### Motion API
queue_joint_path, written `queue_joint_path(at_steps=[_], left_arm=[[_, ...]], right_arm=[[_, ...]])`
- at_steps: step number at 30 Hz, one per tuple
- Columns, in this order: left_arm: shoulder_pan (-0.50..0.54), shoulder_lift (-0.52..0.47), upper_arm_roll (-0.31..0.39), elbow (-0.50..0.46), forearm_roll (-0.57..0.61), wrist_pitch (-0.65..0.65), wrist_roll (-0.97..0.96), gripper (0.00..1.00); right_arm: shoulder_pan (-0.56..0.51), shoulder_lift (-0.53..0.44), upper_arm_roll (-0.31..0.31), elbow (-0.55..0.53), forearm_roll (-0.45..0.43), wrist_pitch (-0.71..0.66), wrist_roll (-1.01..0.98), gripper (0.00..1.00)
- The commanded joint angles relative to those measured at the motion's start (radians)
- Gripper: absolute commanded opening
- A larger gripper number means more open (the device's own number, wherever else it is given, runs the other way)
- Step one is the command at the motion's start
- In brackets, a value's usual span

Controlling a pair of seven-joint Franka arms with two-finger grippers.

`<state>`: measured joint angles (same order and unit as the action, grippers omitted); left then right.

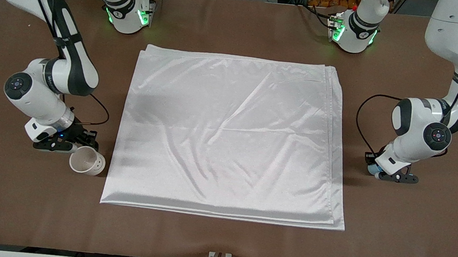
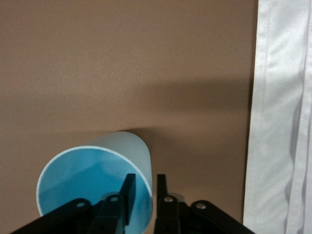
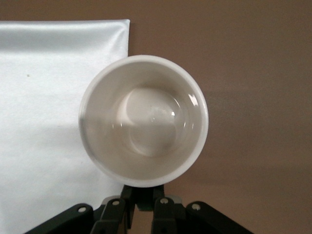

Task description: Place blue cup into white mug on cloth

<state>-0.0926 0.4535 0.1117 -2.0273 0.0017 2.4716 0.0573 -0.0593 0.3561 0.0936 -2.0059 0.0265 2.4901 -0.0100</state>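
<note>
The blue cup [image 2: 95, 183] sits on the bare brown surface [image 1: 218, 236] just off the cloth's [image 1: 228, 137] edge at the left arm's end, with the left gripper [image 2: 144, 195] closing on its wall, one finger inside the rim and one outside. Such a thin-wall pinch could let the cup swing or slip when lifted. The white mug [image 1: 87, 161] stands off the cloth near its corner at the right arm's end, nearer the front camera, with the right gripper [image 3: 141, 197] clamped on what seems to be its handle; held so far off centre, the mug may tilt or twist. The cloth between them lies bare, leaving wide landing room, though its glossy creases could rock the mug, and its edges could snag on a low pass.
</note>
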Motion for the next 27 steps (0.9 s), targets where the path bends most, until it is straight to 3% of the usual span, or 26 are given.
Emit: queue_joint_path(at_steps=[1,8,17,27], left_arm=[[0.004,0.002,0.000,0.004,0.021,0.013,0.012,0.00],[0.002,-0.021,0.002,0.004,0.021,0.009,0.012,0.00],[0.007,-0.113,0.002,0.005,0.023,-0.014,0.035,0.00],[0.007,-0.228,-0.004,0.090,0.024,-0.261,0.035,0.00]], right_arm=[[-0.010,-0.049,0.079,0.090,0.003,-0.172,0.112,0.00],[0.024,-0.045,0.196,0.194,-0.017,-0.269,0.330,0.00],[0.209,-0.008,0.202,0.309,-0.099,-0.361,0.582,0.00],[0.418,0.109,0.202,0.417,-0.125,-0.352,0.741,0.00]])
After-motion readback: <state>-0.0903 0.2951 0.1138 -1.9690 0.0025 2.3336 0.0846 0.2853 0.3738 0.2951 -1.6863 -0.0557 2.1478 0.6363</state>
